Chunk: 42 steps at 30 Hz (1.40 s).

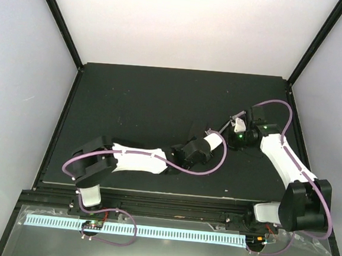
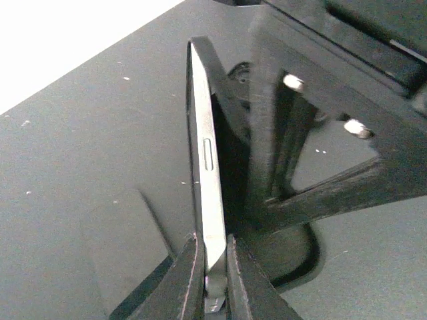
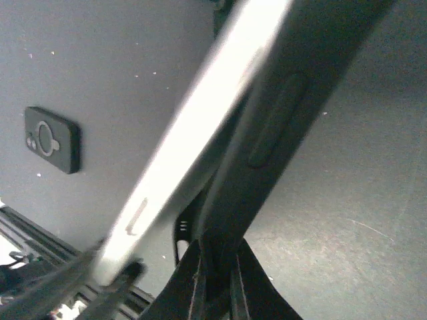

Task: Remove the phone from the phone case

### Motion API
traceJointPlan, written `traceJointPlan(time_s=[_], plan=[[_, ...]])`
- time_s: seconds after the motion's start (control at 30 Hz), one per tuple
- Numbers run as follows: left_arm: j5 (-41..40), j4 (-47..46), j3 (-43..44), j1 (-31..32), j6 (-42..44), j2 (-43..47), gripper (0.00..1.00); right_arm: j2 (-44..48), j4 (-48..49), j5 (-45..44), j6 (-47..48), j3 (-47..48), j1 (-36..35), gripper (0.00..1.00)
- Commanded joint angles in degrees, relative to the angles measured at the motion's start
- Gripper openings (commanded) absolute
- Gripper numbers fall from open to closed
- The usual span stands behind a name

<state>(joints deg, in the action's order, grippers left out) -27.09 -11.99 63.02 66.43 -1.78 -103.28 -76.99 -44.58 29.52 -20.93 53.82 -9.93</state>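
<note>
Closest in, on the left wrist view: the left hand (image 2: 212, 248) is pinched tight on the phone (image 2: 205, 167). Both fingers (image 2: 188, 280) press flat on its near end, with no gap showing. The phone stands on edge, its silver side and a slim button facing the camera. Right behind it and touching it is the black case (image 2: 219, 80), hugging the phone's far face. Just past the case, the right hand's black frame and its screws crowd in and block most of what lies on that side of the phone.

Over to the right wrist: the right hand (image 3: 217, 248) is clamped on the case's rim, jaws nipped right in on it. Here the phone runs alongside the case. The two are pressed together at the far end and parted at the near end, where the left hand's fingertips blur in on the phone. Beyond the phone and well apart from it, a small black block (image 3: 52, 139) with a ring on its face lies flat on the bench (image 3: 100, 60).

From above, the left arm (image 1: 139, 158) and right arm (image 1: 281, 157) reach in from either side, and the hands meet over the dark bench. The phone between them shows as a thin grey strip in this view.
</note>
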Motion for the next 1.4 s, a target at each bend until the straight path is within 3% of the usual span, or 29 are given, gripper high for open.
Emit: traceJointPlan(time_s=[0.0,0.33,0.6,0.7,0.97,1.37], plan=[[-6.1,-0.5,-1.9,-1.7,-2.7,10.8,0.02,0.8,-0.1,-20.0,3.0,0.4,2.5,0.01],[-8.2,4.6,-8.5,-1.7,-4.7,22.0,0.02,5.0,3.1,-17.4,10.6,1.5,2.5,0.01],[-22.1,17.5,-12.1,-1.7,-6.5,26.3,0.02,15.0,17.6,-10.4,19.5,-8.1,2.6,0.01],[-26.0,20.5,-13.4,-1.7,-6.4,25.8,0.02,18.5,17.9,-10.8,20.2,-7.1,2.7,0.01],[-33.8,18.4,-12.7,-1.8,0.7,14.8,0.01,22.5,20.5,-17.6,20.9,-8.4,2.9,0.01],[-36.2,22.7,0.0,-1.8,5.6,-7.5,0.02,20.3,20.6,-17.7,21.2,-8.7,3.9,0.01]])
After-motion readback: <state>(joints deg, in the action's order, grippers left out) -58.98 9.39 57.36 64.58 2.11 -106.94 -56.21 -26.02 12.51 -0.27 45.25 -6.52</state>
